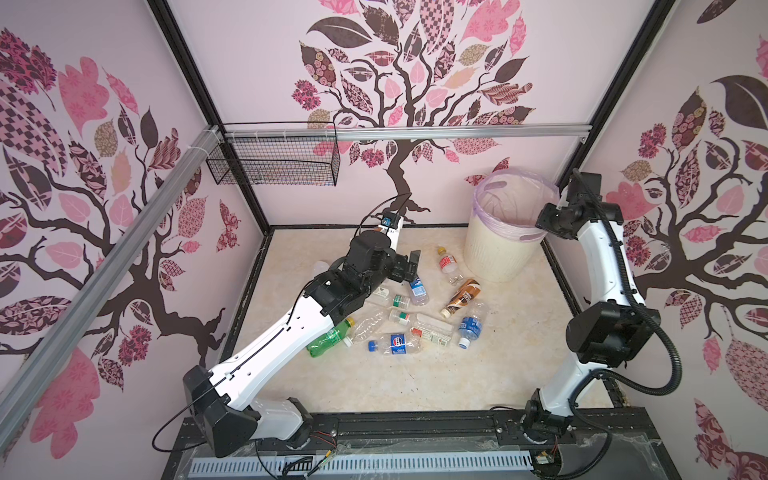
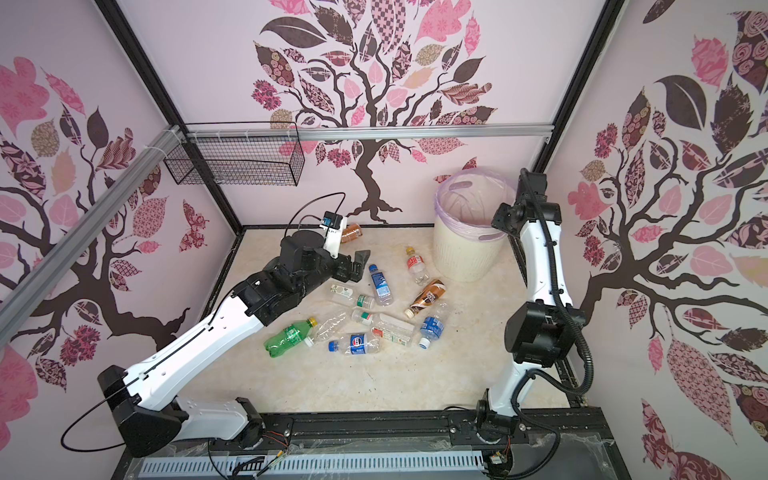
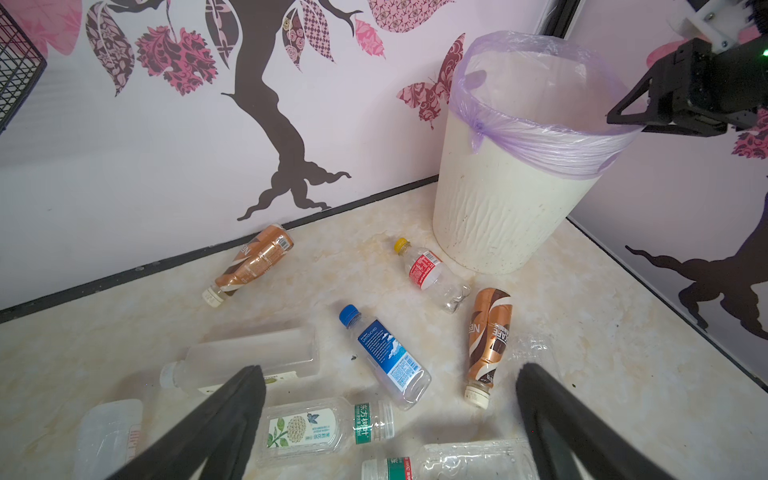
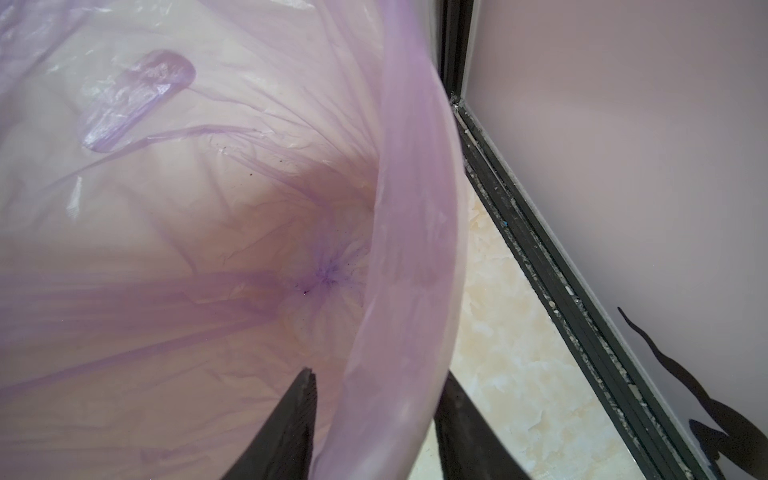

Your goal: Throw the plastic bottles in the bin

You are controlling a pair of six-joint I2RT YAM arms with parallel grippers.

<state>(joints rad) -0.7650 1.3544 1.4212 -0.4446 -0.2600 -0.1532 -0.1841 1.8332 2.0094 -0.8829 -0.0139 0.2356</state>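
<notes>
Several plastic bottles lie scattered on the marble floor: a green one (image 1: 328,338), a clear one with a blue label (image 3: 388,355), a red-labelled one (image 3: 428,270) and a brown one (image 3: 488,336). Another brown bottle (image 2: 351,232) rests against the back wall. My left gripper (image 3: 390,370) hangs open above the pile, holding nothing; it also shows in a top view (image 1: 409,266). The bin (image 1: 505,249) stands at the back right, lined with a lilac bag. My right gripper (image 4: 374,382) straddles the bin's rim (image 4: 411,249), one finger inside and one outside, part open.
A black wire basket (image 1: 274,160) hangs on the back rail at the left. Walls close in the floor on three sides. The bin (image 3: 507,208) sits close to the right wall's black frame (image 4: 540,270). Bare floor lies in front of the bottles.
</notes>
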